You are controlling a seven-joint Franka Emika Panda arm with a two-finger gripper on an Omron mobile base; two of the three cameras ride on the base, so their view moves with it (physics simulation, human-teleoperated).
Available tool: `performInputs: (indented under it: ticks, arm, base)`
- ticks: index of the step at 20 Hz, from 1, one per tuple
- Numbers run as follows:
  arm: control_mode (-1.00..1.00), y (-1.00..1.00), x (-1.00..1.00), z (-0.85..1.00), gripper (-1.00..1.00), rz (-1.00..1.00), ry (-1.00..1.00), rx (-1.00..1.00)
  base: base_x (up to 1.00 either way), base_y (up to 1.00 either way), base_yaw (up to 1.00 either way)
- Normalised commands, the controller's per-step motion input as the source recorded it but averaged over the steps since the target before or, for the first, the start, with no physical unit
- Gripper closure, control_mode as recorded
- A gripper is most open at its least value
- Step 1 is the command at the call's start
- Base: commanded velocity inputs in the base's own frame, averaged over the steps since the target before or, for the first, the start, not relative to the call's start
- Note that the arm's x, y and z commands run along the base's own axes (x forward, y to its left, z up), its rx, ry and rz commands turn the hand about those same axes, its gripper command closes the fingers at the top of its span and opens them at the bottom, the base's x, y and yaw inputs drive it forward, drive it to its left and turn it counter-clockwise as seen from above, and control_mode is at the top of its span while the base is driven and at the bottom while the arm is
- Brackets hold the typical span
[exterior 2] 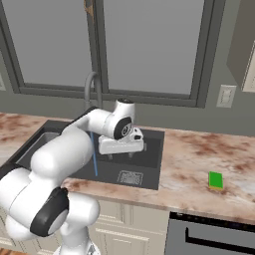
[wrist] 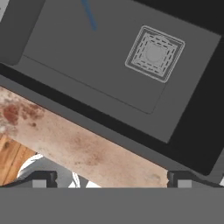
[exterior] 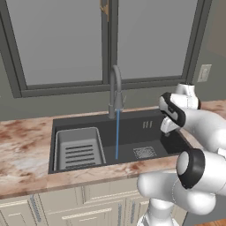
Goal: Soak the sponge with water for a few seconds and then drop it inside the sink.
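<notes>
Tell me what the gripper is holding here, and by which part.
Nothing. The gripper hangs open and empty over the sink; the sponge lies untouched on the counter to the right.

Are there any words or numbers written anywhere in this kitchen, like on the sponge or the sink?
None: no words, numbers or brand names can be read in any view.
The sponge is plain green and yellow.
The sink, its faucet and the wall outlet carry no lettering.
The drain grate has only a dashed square pattern, not text.
</notes>
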Motion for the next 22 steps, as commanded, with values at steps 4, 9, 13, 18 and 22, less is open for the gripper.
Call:
performInputs:
  ticks: [4,9,13,18,22]
  arm:
    - [-1.00,-0.19,-0.29,0.00,-1.00,0.00,0.00,0.00]
    - [-1.00,-0.22,-0.34,0.00,-1.00,0.00,-0.02,0.00]
    - [-1.00,-0.33,-0.23,0.01,-1.00,0.00,-0.06,0.00]
    - [-1.00,-0.30,-0.03,0.00,-1.00,0.00,-0.04,0.00]
    - [-1.00,-0.35,0.11,0.00,-1.00,-0.03,-0.03,0.00]
  base:
    - [0.00,0.00,0.00]
    - [0.00,0.00,0.00]
    - [0.00,0.00,0.00]
    - [0.00,0.00,0.00]
    - [0.00,0.00,0.00]
